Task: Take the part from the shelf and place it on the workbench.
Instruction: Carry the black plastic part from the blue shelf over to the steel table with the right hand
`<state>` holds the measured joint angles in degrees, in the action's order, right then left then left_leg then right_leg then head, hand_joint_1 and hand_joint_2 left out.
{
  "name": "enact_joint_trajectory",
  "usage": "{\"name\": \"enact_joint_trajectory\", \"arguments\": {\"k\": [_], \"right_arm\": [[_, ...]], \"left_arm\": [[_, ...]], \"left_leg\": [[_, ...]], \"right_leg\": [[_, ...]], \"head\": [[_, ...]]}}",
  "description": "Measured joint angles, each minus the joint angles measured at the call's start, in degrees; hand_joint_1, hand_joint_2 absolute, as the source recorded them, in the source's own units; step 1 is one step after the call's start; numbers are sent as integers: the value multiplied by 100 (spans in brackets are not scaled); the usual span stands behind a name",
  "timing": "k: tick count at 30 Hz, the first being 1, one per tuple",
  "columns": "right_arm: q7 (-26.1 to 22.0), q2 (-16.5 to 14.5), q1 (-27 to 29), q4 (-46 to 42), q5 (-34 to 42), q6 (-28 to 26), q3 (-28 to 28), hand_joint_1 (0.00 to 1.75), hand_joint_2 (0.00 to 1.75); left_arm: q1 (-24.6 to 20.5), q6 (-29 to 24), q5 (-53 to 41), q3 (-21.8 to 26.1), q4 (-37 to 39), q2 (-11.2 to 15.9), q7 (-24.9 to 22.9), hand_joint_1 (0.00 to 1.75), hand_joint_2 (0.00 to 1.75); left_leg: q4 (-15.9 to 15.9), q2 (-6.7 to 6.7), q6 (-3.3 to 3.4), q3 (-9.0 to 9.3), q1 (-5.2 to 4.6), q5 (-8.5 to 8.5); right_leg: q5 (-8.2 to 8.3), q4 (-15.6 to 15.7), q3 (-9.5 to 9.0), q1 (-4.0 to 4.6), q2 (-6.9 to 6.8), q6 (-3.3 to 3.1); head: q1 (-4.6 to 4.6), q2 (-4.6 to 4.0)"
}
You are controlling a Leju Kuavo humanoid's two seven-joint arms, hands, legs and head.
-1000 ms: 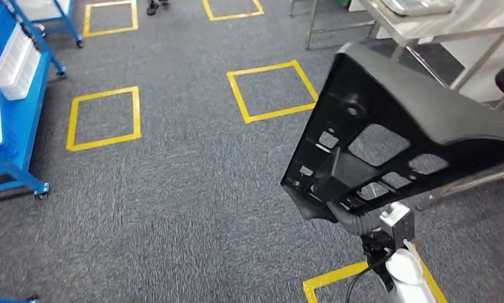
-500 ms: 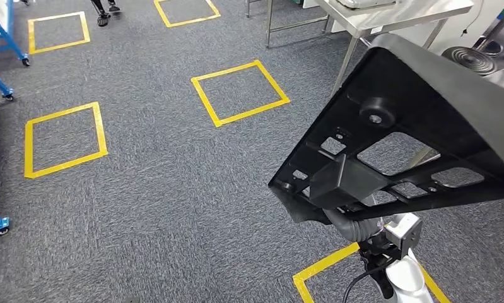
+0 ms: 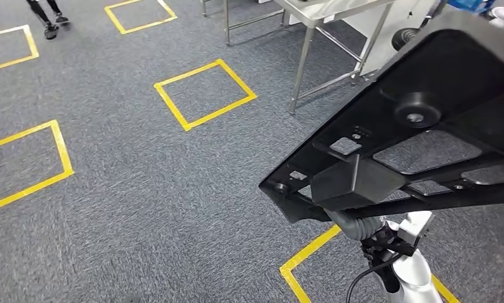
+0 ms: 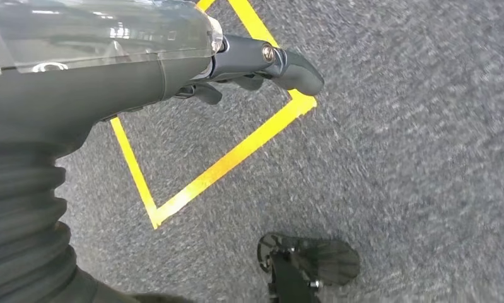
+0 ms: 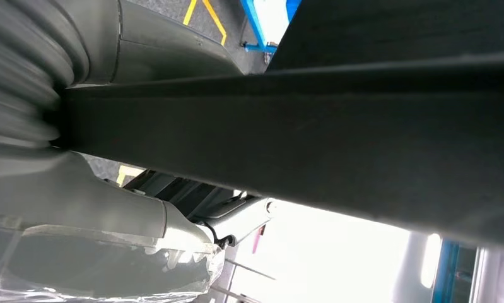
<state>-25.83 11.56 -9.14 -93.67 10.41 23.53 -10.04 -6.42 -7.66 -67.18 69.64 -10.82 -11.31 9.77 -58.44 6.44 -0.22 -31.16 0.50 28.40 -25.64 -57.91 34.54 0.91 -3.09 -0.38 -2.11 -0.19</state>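
Black plastic part (image 3: pixel 419 126) is riding in our right hand (image 3: pixel 356 224); left hand (image 4: pixel 262 63) is wide open, holding nothing. Bumping the steel workbench (image 3: pixel 312 12), upper right, could be knocking it loose.

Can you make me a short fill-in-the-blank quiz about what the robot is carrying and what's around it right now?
1. The right hand holds a large ____ plastic part above the floor.
2. The squares taped on the grey carpet are ____ in colour.
3. The table ahead of the robot stands on ____ legs.
4. The left hand holds ____.

Missing words: black; yellow; metal; nothing
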Motion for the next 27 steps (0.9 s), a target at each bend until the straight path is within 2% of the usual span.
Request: {"name": "enact_joint_trajectory", "arguments": {"k": [1, 2, 4, 5, 6, 7, 8, 9, 11, 12, 13, 14, 15, 16, 17, 19, 20, 21, 22, 23, 24, 26, 27], "right_arm": [[5, 0, 6, -40, -15, -6, -27, 155, 175], [13, -2, 10, -81, -34, -19, -53, 155, 175], [33, -8, 36, -157, -77, -59, -113, 155, 175], [43, -9, 69, -183, -97, -79, -136, 155, 175], [51, -11, 114, -212, -113, -94, -156, 155, 175], [56, -11, 159, -241, -121, -103, -167, 155, 175], [60, -10, 198, -272, -125, -108, -171, 155, 175], [61, -10, 230, -305, -127, -110, -174, 155, 175], [61, -11, 266, -370, -132, -116, -183, 155, 175], [62, -12, 283, -403, -137, -119, -190, 155, 175], [64, -13, 307, -434, -144, -123, -197, 155, 175], [68, -12, 336, -466, -158, -127, -202, 155, 175], [74, -10, 371, -498, -174, -131, -203, 155, 175], [79, -8, 399, -526, -187, -137, -204, 155, 175], [84, -7, 415, -552, -198, -142, -208, 155, 175], [87, -7, 430, -592, -202, -150, -214, 155, 175], [89, -8, 441, -603, -202, -150, -217, 155, 175], [90, -8, 460, -608, -202, -150, -218, 155, 175], [91, -8, 479, -608, -202, -149, -218, 155, 175], [92, -8, 492, -609, -202, -145, -218, 155, 175], [93, -8, 498, -611, -202, -139, -218, 155, 175], [96, -8, 479, -626, -201, -124, -218, 155, 175], [98, -8, 464, -636, -200, -118, -218, 155, 175]], "left_arm": [[-9, 5, -4, 1, 0, -7, 0, 0, 175], [-15, 12, -9, 2, 0, -10, -1, 0, 175], [-5, 27, -26, 2, 0, -10, -7, 0, 175], [4, 33, -38, 2, 0, -10, -13, 0, 175], [11, 37, -51, 2, 0, -10, -22, 0, 175], [12, 39, -61, 2, 0, -9, -32, 0, 175], [9, 42, -71, 2, 0, -9, -41, 0, 175], [5, 44, -76, 2, 0, -9, -51, 0, 175], [2, 44, -87, 1, 0, -9, -72, 0, 175], [3, 44, -93, -1, 0, -8, -83, 0, 175], [2, 43, -98, -2, 0, -8, -92, 0, 175], [-2, 41, -105, -2, 0, -7, -98, 0, 175], [-9, 40, -111, -3, 0, -9, -103, 0, 175], [-16, 39, -118, -5, 0, -12, -104, 0, 175], [-20, 38, -124, -7, 0, -15, -107, 0, 175], [-9, 37, -131, -10, 0, -20, -115, 0, 175], [3, 35, -132, -10, 0, -19, -121, 0, 175], [10, 32, -132, -10, 0, -19, -128, 0, 175], [13, 29, -132, -9, 0, -17, -136, 0, 175], [11, 28, -131, -9, 0, -18, -144, 0, 175], [8, 27, -130, -9, 0, -20, -150, 0, 175], [2, 26, -128, -9, 0, -28, -153, 0, 175], [-2, 25, -127, -9, 0, -33, -152, 0, 175]], "left_leg": [[-66, -85, -26, -5, 4, 61], [-239, -224, -45, -66, 6, 174], [-929, -518, -63, -394, 16, 519], [-1307, -574, -69, -595, 16, 659], [-1556, -596, -75, -745, 17, 704], [-1594, -604, -78, -801, 18, 627], [-1401, -621, -77, -746, 21, 440], [-1025, -684, -76, -601, 29, 186], [-326, -940, -57, -310, 55, -114], [-137, -1035, -39, -230, 60, -157], [-82, -1073, -10, -206, 55, -130], [-61, -1025, 23, -196, 48, -137], [-42, -963, 59, -184, 47, -146], [-18, -902, 98, -166, 53, -154], [8, -833, 130, -148, 63, -160], [33, -687, 175, -125, 61, -150], [33, -611, 184, -121, 55, -138], [32, -537, 187, -116, 50, -124], [31, -465, 185, -105, 47, -108], [31, -397, 179, -86, 46, -90], [32, -332, 169, -55, 42, -68], [36, -221, 129, 10, 28, -20], [38, -170, 100, 33, 19, 1]], "right_leg": [[18, 38, -30, -25, 69, -31], [37, 77, -61, -52, 138, -58], [44, 98, -86, -80, 278, -96], [39, 94, -86, -78, 360, -103], [33, 86, -89, -77, 447, -106], [26, 75, -95, -78, 537, -102], [14, 60, -106, -83, 626, -90], [-7, 37, -116, -91, 710, -73], [-52, -29, -100, -98, 862, -21], [-63, -55, -75, -103, 930, 11], [-63, -64, -48, -110, 994, 47], [-55, -61, -29, -121, 1057, 84], [-57, -60, -22, -130, 1065, 115], [-92, -111, 1, -124, 973, 142], [-182, -263, 74, -116, 821, 167], [-493, -902, 399, -114, 476, 214], [-644, -1286, 607, -128, 400, 236], [-716, -1566, 766, -143, 366, 252], [-687, -1654, 829, -153, 347, 259], [-550, -1509, 767, -159, 326, 257], [-338, -1156, 589, -154, 269, 239], [-26, -351, 174, -96, -11, 161], [32, -112, 54, -58, -117, 121]], "head": [[0, 1], [2, 1], [3, 0], [3, -1], [3, -1], [3, -1], [3, -1], [3, 0], [3, 0], [2, 0], [2, 0], [2, 1], [2, 0], [2, 0], [1, 0], [0, 1], [1, 1], [1, 1], [1, 1], [1, 1], [1, 1], [1, 0], [1, 0]]}}
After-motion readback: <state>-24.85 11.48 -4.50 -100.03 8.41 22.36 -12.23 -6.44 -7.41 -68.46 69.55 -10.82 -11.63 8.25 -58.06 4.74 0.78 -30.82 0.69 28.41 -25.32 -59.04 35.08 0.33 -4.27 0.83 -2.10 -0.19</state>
